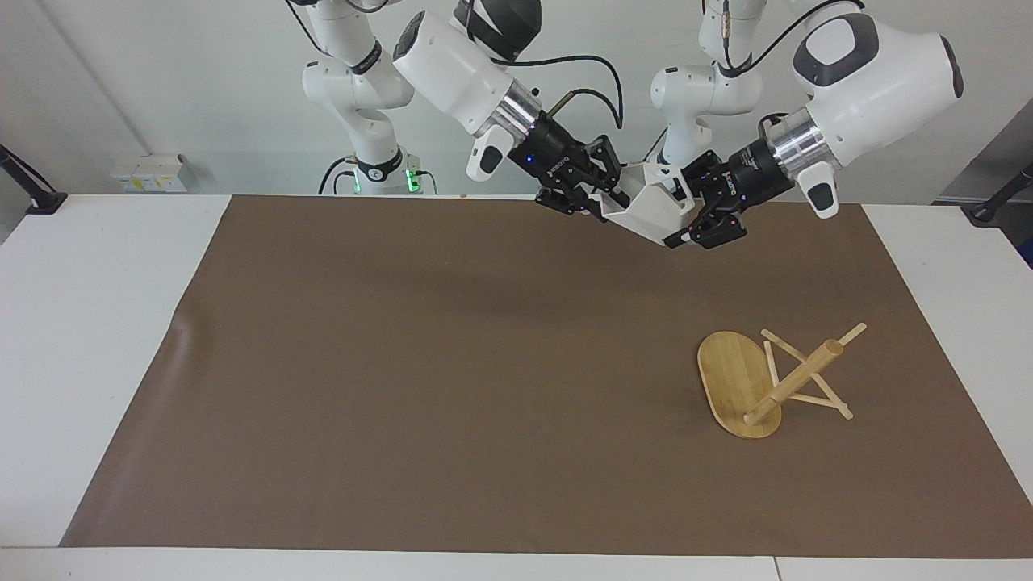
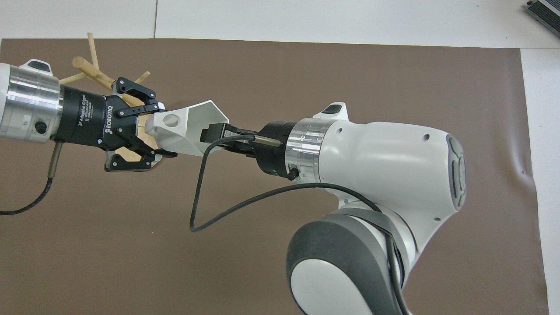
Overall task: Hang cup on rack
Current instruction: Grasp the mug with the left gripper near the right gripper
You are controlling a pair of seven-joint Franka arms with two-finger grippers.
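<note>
Passing cup point(image 1: 650, 211) mid-air between arms, above middle of worktop. Left gripper point(image 1: 692, 219) clamped at handle end; right gripper point(image 1: 607, 200) at rim, seemingly loosened. Rack point(image 1: 771, 383) standing upright near left arm's end; hanging not begun.

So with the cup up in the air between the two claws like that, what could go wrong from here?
The cup hangs high over the brown mat, gripped at its base end by the left claw; if that hold is poor as the right claw lets go of the rim, it could drop. The rack, though, stands upright, so its pegs are ready.
</note>
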